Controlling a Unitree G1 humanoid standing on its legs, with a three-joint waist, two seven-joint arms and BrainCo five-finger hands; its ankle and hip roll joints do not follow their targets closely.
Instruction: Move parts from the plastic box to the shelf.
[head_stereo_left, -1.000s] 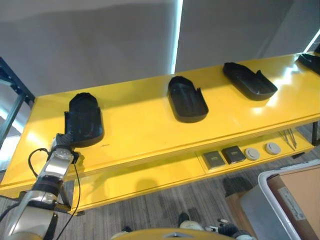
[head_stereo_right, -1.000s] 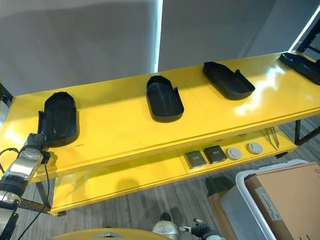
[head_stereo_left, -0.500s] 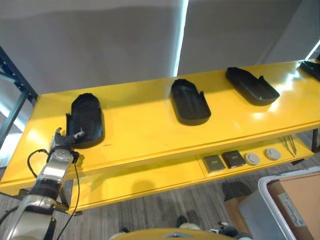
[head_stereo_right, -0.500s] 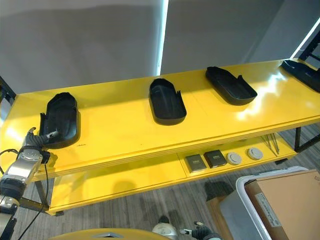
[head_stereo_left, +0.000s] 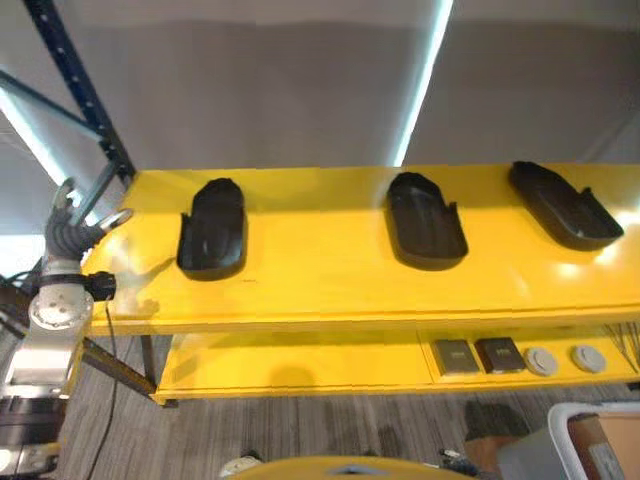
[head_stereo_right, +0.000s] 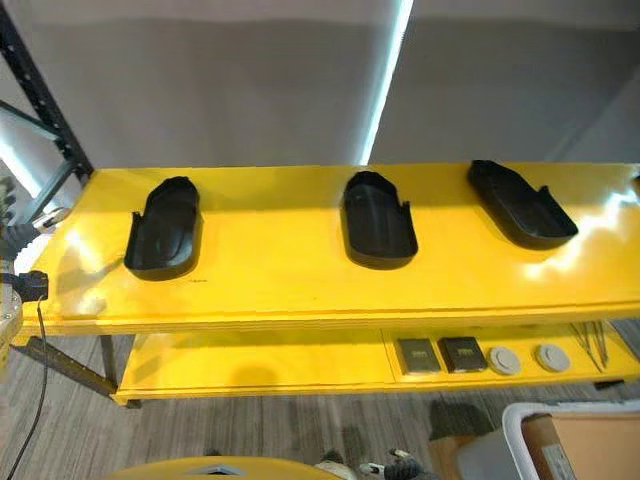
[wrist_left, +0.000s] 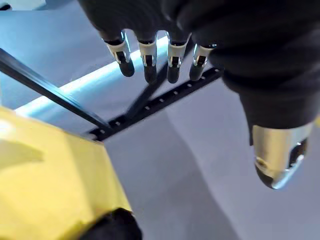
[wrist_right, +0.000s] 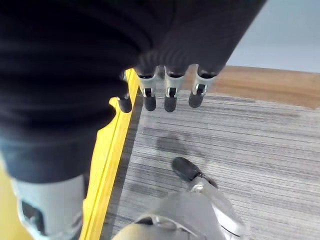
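Nearest me, at the lower right corner of the head views, I can see the pale rim of the plastic box (head_stereo_left: 590, 425) with a brown cardboard piece inside; I cannot make out any parts in it from here. My right hand (wrist_right: 167, 92) hangs low over the grey floor (wrist_right: 240, 145) beside the shelf's yellow edge, fingers straight and relaxed, holding nothing. My left hand (head_stereo_left: 72, 215) is raised off the left end of the shelf (head_stereo_left: 320, 285), fingers spread and empty, clear of everything.

Farther out, four black parts lie along the shelf's top board: the left part (head_stereo_left: 212, 228) near the left end, the middle part (head_stereo_left: 426, 220) about midway, the right part (head_stereo_left: 565, 204) toward the right end, and a fourth at the far right end, all well apart. On the lower board, toward its right end, sit two dark square pieces (head_stereo_left: 476, 355) and two round discs (head_stereo_left: 565, 359).

I judge that I am between placements, with both hands free. The next move calls for turning back to the plastic box, reaching in and taking another part.
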